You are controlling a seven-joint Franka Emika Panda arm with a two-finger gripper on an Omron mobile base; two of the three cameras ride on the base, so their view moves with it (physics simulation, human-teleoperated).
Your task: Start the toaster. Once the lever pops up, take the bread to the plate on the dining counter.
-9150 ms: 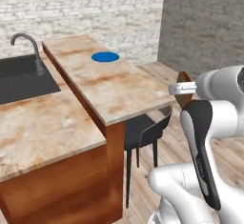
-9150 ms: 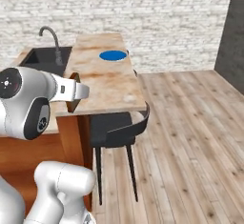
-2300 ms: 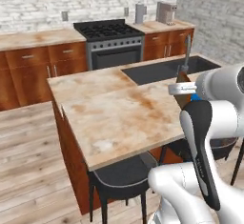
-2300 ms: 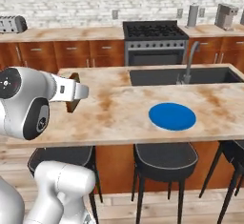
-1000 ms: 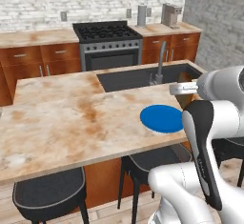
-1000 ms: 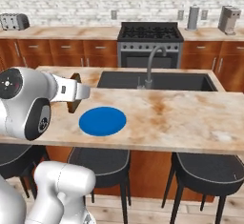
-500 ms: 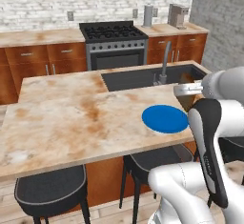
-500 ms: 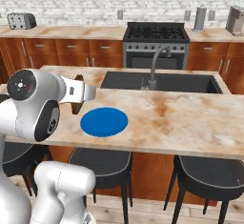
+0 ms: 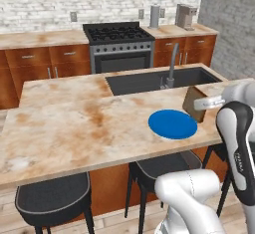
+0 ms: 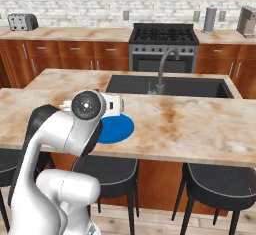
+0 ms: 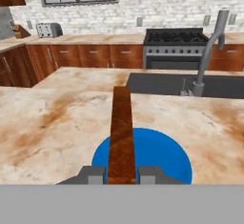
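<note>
Pincer (image 11: pixel 121 174) grips bread (image 11: pixel 121 132) (edge-on) above plate (image 11: pixel 162 154); bare counter (image 11: pixel 43 127) around.

Bread (image 11: pixel 121 132) brown; plate (image 9: pixel 173 124) plain bright blue; dining counter (image 9: pixel 74 128) beige, rust-brown streaks.

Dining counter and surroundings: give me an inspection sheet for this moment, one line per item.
Surface: the dining counter, beige marble look with rust streaks, dark stools beneath.
Job's things: the plate lies flat near the counter's front edge; the bread is held on edge above it, not yet set down; the toaster stands far off on the back counter.
Clutter: nothing seen on the dining counter.
Grippers: the gripper is shut on the bread, its fingers on either side.
Cables: nothing seen.
Surroundings: sink with faucet behind the plate, stove, brick wall.
</note>
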